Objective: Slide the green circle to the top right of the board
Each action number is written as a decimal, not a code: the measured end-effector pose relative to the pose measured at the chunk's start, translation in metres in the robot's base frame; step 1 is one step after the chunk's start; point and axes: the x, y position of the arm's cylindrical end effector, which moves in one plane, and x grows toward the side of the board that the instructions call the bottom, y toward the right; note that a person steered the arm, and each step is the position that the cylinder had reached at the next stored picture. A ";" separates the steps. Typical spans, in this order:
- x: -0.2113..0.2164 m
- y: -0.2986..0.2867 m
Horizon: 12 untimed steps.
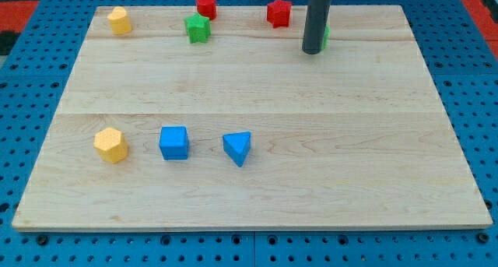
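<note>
The green circle [324, 35] is almost hidden behind my rod, only a thin green edge showing at the rod's right side, near the top of the wooden board [257, 197]. My tip [312, 51] rests on the board just in front and left of it, seemingly touching it.
A green star-like block [198, 28], a red cylinder [206, 5] and a red star-like block [278, 12] sit along the top. A yellow block [119, 20] is at the top left. A yellow hexagon [111, 145], blue cube [174, 142] and blue triangle [238, 148] lie at the lower left.
</note>
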 end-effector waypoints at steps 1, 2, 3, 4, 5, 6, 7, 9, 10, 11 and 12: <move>0.000 -0.001; -0.002 -0.008; -0.005 -0.018; -0.008 -0.017; -0.020 -0.012; -0.032 0.007; -0.036 0.033; -0.015 0.052; -0.024 0.058; -0.038 0.079; -0.048 0.112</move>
